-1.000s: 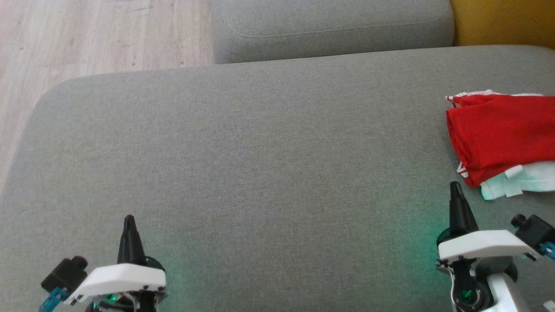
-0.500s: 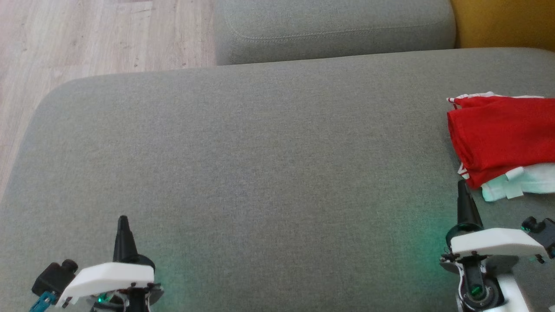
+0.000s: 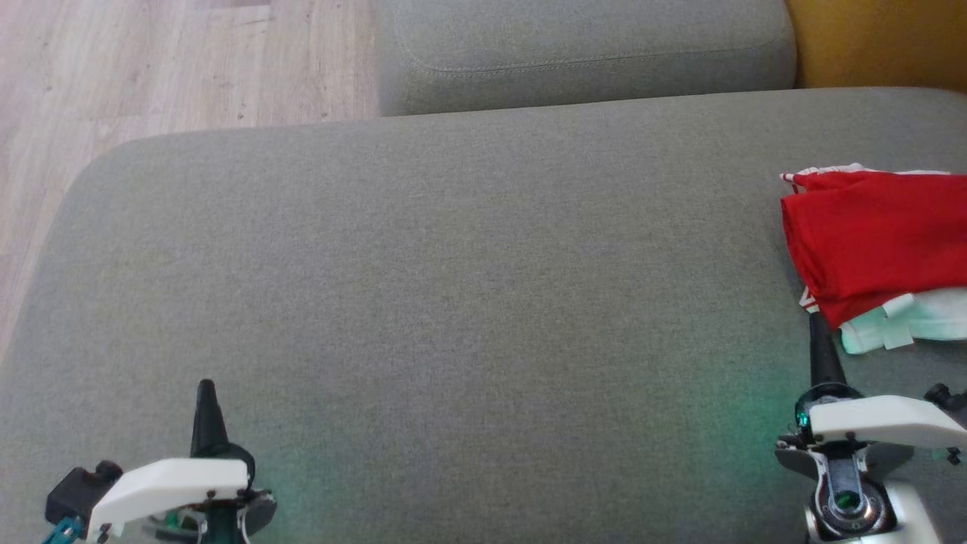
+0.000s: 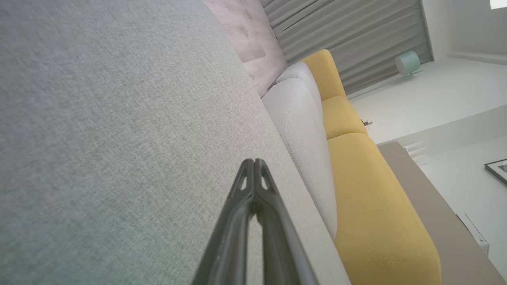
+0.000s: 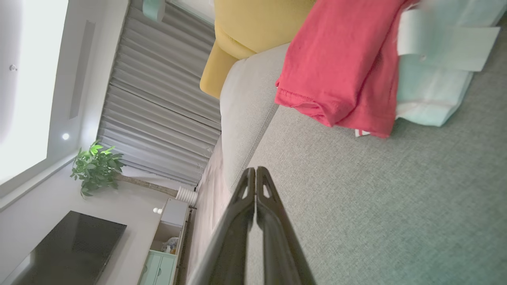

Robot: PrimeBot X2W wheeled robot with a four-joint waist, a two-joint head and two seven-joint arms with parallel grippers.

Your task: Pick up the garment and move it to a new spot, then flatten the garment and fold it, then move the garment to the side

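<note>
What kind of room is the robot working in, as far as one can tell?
Most likely a home living room. The robot works over a wide grey sofa cushion, a yellow sofa stands beside it, and the right wrist view shows a dark television, a potted plant and long grey curtains.

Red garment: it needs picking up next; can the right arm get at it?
Probably yes: the right arm's fingers, shut, sit close before the red garment, only bare grey cushion between.
</note>
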